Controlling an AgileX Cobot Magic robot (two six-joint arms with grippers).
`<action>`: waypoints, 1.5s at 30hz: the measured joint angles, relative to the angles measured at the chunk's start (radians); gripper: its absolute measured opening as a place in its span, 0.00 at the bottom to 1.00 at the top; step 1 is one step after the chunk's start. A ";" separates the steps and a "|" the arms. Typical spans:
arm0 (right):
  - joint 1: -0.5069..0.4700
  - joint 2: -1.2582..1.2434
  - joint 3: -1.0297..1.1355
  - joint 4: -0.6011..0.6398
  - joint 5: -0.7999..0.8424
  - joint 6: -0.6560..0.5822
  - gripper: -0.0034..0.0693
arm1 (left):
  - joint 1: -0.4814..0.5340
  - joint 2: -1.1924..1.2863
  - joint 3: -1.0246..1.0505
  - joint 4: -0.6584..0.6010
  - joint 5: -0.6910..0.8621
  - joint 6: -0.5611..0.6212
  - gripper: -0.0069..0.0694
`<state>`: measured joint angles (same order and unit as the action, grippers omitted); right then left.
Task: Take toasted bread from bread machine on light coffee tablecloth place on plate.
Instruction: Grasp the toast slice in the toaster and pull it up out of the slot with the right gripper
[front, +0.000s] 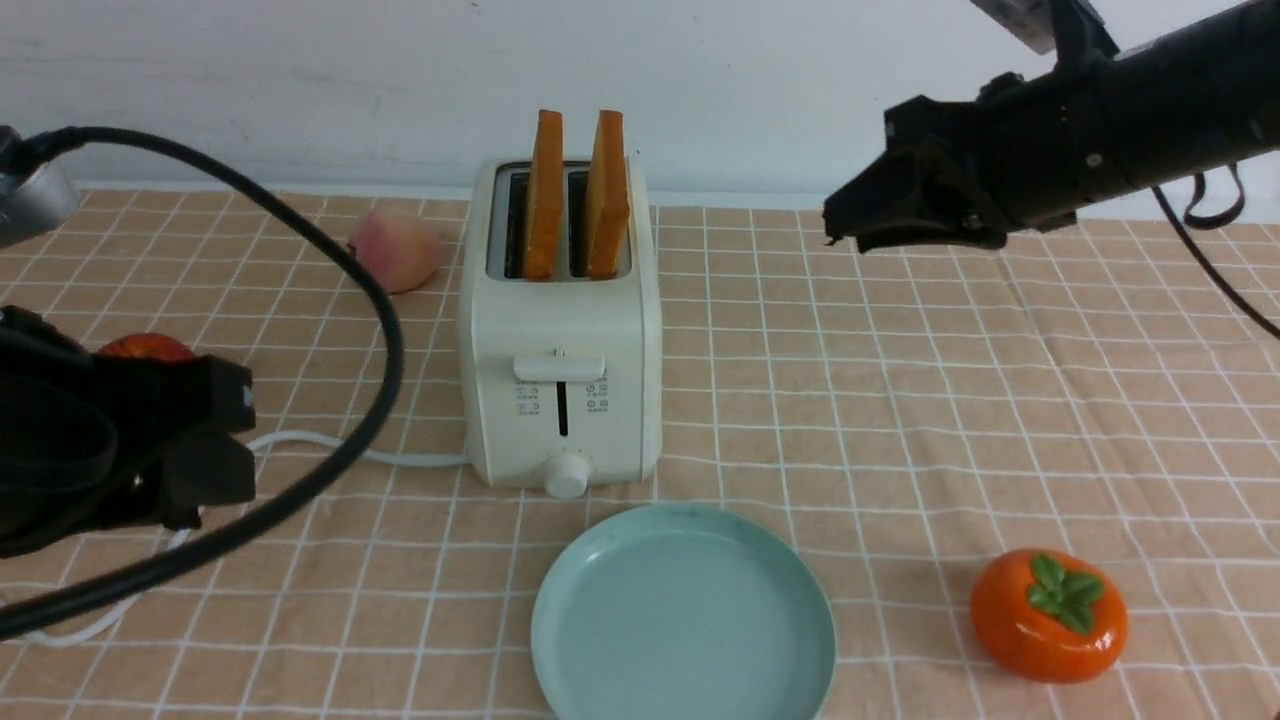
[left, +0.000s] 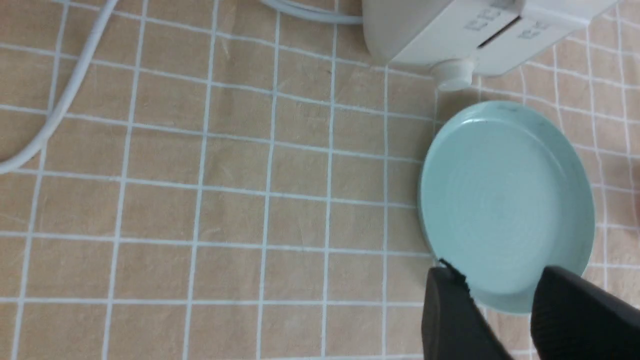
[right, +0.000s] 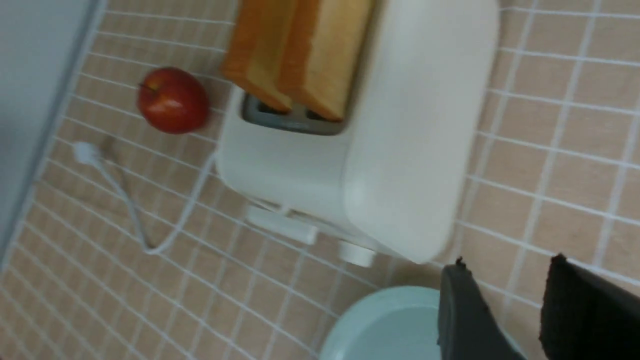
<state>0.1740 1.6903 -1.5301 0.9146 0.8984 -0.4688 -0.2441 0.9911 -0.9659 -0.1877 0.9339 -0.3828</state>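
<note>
Two slices of toasted bread (front: 545, 195) (front: 608, 192) stand upright in the slots of the cream bread machine (front: 560, 340), which sits mid-table on the light coffee tablecloth (front: 900, 420). Directly in front of it lies the mint-blue plate (front: 683, 615), with nothing on it. My left gripper (front: 243, 432) hovers high at the left, open, its fingers empty; in its wrist view the left gripper (left: 500, 272) frames the plate (left: 505, 195). My right gripper (front: 838, 225) hangs high to the right of the toaster, open and empty. The right wrist view shows the right gripper (right: 509, 264), the toast (right: 320, 55) and the toaster (right: 400, 150).
A peach (front: 395, 250) lies left of the toaster at the back. A red apple (front: 145, 347) sits behind my left arm. An orange persimmon (front: 1048, 615) rests front right. The white power cord (front: 400, 458) trails left from the toaster. A white wall closes the back.
</note>
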 joint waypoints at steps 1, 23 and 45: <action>0.002 0.021 -0.009 0.062 0.014 -0.060 0.38 | 0.000 -0.002 0.000 0.000 0.011 0.003 0.40; 0.367 0.446 -0.723 -0.692 -0.049 0.607 0.55 | 0.000 -0.053 0.019 0.000 0.081 0.006 0.40; 0.295 0.454 -0.773 -0.686 -0.056 0.621 0.21 | 0.000 -0.097 0.019 -0.001 0.095 0.006 0.40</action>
<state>0.4695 2.1439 -2.3033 0.2290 0.8428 0.1521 -0.2441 0.8945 -0.9464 -0.1885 1.0293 -0.3765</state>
